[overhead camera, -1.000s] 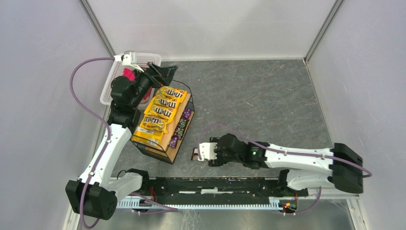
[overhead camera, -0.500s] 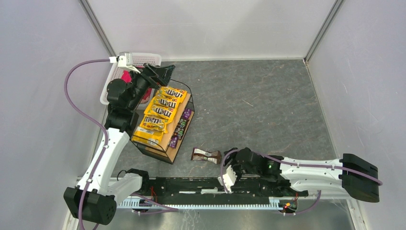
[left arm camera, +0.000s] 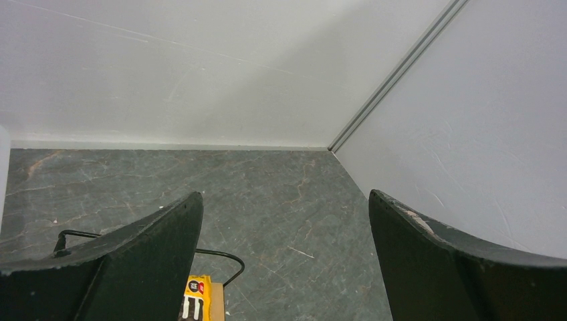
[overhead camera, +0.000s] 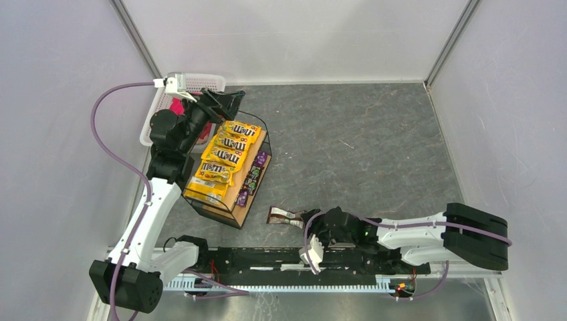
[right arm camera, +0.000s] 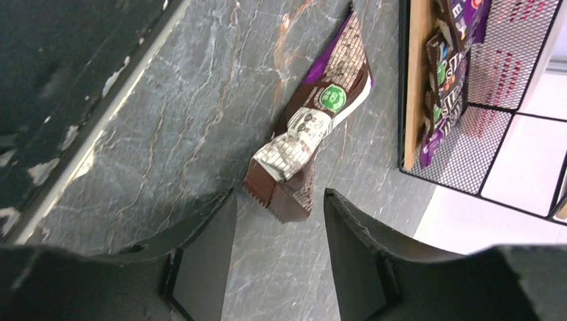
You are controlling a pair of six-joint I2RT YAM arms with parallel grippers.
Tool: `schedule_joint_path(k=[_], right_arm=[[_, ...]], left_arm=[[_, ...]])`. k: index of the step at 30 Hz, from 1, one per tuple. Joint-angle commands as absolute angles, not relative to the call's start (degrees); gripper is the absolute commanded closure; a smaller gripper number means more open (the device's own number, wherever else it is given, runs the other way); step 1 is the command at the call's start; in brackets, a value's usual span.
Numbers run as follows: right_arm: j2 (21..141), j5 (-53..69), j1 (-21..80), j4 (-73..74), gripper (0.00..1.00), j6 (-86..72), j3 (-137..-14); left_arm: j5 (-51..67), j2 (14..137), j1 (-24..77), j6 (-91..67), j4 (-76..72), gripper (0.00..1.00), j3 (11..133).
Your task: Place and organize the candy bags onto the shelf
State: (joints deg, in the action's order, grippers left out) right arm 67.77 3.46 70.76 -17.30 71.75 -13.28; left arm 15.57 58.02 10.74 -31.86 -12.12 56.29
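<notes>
Several yellow candy bags (overhead camera: 224,155) lie stacked on the top plank of the black wire shelf (overhead camera: 256,184), and dark purple and brown bags (overhead camera: 253,177) lie on its lower tier. One brown candy bag (overhead camera: 286,215) lies flat on the grey floor to the right of the shelf; it also shows in the right wrist view (right arm camera: 307,134). My right gripper (right arm camera: 279,194) is open and empty, its fingertips on either side of the bag's near end, just short of it. My left gripper (left arm camera: 282,195) is open and empty above the shelf's far end, where a yellow bag (left arm camera: 194,301) shows below it.
A white perforated basket (overhead camera: 190,83) holding a pink cloth (overhead camera: 179,105) stands behind the shelf at the far left. The black rail (overhead camera: 267,257) runs along the near edge, close behind my right gripper (overhead camera: 304,226). Grey walls close in the floor (overhead camera: 361,147).
One second ago my right gripper was still above the brown bag. It has since come down towards the bag. The left arm has barely moved.
</notes>
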Motion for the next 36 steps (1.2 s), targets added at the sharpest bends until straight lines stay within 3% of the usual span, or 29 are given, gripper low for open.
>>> schedule_joint_path(k=[1, 8, 15, 21, 26, 30, 36], right_arm=[[71.67, 6.94, 70.95, -26.18, 0.43, 73.44, -14.15], [75.98, 7.83, 70.88, -32.53, 0.5, 73.27, -13.79], [75.82, 4.69, 70.93, -30.29, 0.84, 61.08, -17.25], [72.49, 1.69, 70.93, -30.87, 0.88, 48.23, -18.04], [67.29, -2.57, 70.68, -27.87, 0.88, 28.39, -22.21], [66.36, -4.28, 67.05, -25.03, 0.96, 6.88, -25.96], [72.1, 16.58, 56.72, -30.24, 0.99, -23.57, -27.82]], left_arm=[[16.68, 58.0, 11.07, -31.38, -13.45, 0.01, 57.92], [16.96, 58.86, 11.07, -31.46, -13.45, 0.01, 57.92], [17.04, 58.98, 11.07, -31.38, -13.45, 0.01, 58.0], [16.48, 59.38, 11.07, -30.79, -13.14, 0.01, 57.9], [15.94, 59.59, 11.07, -30.03, -12.57, 0.01, 58.1], [15.31, 59.59, 11.07, -29.47, -11.93, 0.01, 58.35], [14.24, 59.83, 11.07, -28.45, -11.23, 0.01, 58.53]])
